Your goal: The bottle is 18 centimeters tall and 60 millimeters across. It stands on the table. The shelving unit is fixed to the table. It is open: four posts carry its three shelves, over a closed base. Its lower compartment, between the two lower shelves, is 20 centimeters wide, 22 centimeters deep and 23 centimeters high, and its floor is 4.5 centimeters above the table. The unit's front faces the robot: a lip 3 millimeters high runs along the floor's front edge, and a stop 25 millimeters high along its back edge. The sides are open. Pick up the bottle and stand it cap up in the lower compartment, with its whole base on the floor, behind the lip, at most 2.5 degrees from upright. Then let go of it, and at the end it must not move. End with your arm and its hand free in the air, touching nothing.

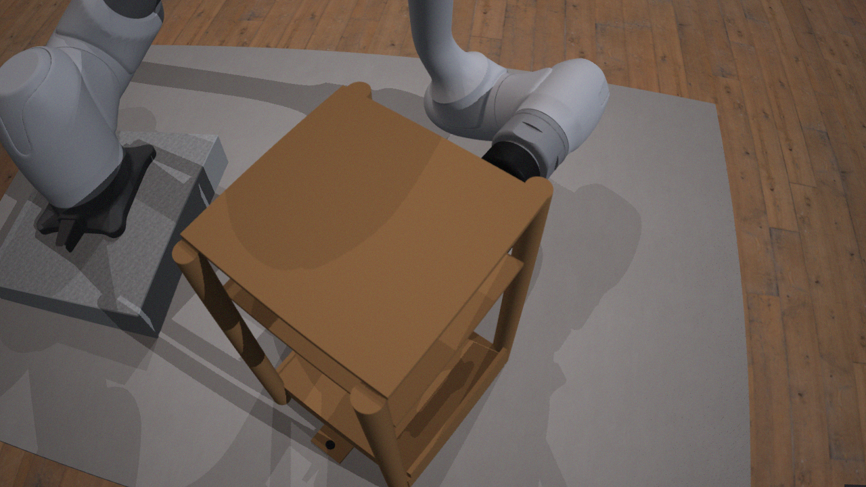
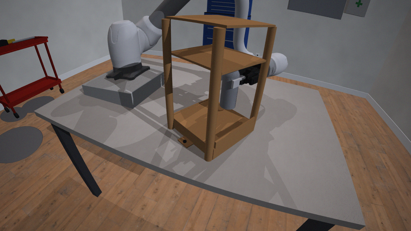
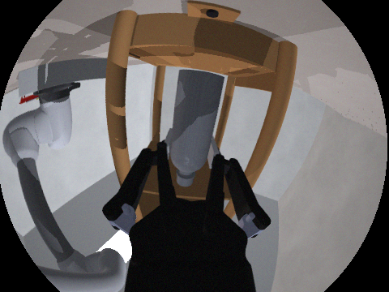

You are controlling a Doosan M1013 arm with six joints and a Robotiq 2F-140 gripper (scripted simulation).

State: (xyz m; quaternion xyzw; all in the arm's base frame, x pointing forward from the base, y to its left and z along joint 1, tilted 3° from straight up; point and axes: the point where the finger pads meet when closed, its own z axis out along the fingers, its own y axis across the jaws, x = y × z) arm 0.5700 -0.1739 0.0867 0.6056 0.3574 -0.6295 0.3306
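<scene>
The brown shelving unit stands in the middle of the table; it also shows in the exterior view and in the wrist view, where it appears upside down. My gripper is shut on the grey bottle near its cap end. It holds the bottle about upright at the unit's front opening, just under the middle shelf. The bottle's bottom hangs a little above the lower compartment's floor. In the wrist view the bottle sits between my fingers. In the top view the top shelf hides the bottle and fingers.
My arm's base stands on a grey block to the unit's left. A small bracket lies at the unit's foot. A red cart and a blue cabinet stand off the table.
</scene>
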